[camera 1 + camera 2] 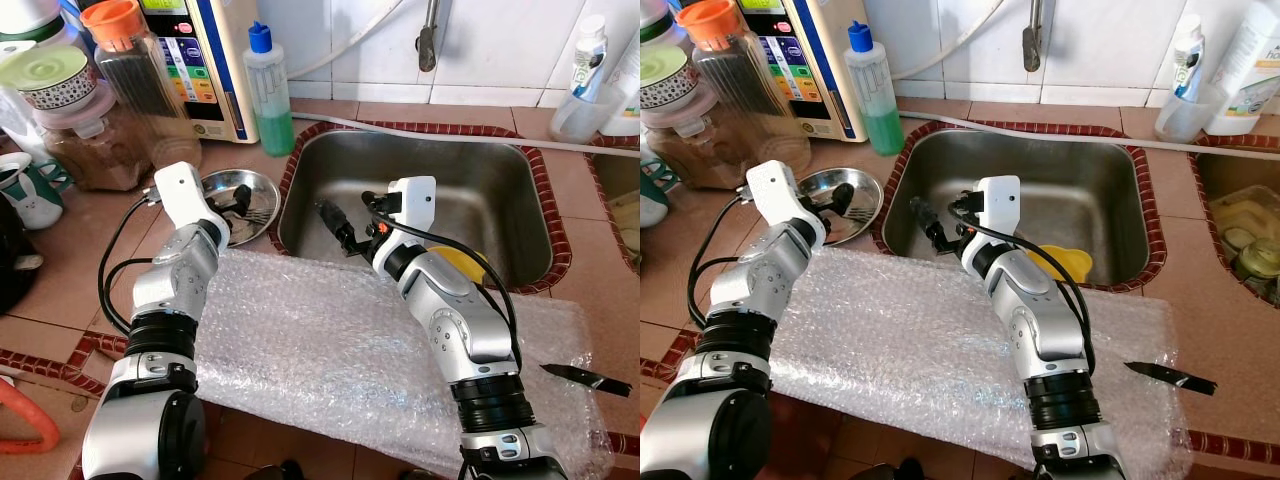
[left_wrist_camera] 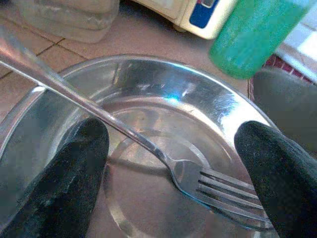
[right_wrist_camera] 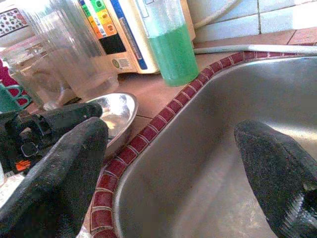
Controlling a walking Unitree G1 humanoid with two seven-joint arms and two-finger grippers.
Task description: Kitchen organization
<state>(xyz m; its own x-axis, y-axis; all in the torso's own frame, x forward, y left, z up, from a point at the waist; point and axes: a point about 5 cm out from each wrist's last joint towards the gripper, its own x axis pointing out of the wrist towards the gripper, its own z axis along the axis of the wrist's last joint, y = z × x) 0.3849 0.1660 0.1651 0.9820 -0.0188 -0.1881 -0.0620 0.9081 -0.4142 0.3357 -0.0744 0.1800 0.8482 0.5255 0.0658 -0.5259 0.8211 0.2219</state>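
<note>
left gripper: my fingers spread wide, empty, over shallow round steel dish
silver metal fork: lies loose inside the dish, between my fingers
right gripper: open, empty, at stainless sink
risk: thin fork may skid on the slick steel; dish could tip

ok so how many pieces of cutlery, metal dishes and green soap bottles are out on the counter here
cutlery: 2, a fork lying in the dish and a dark knife by the bubble wrap's edge
metal dishes: 1, the steel dish left of the sink
green soap bottles: 1, blue-capped bottle
total: 4
</note>
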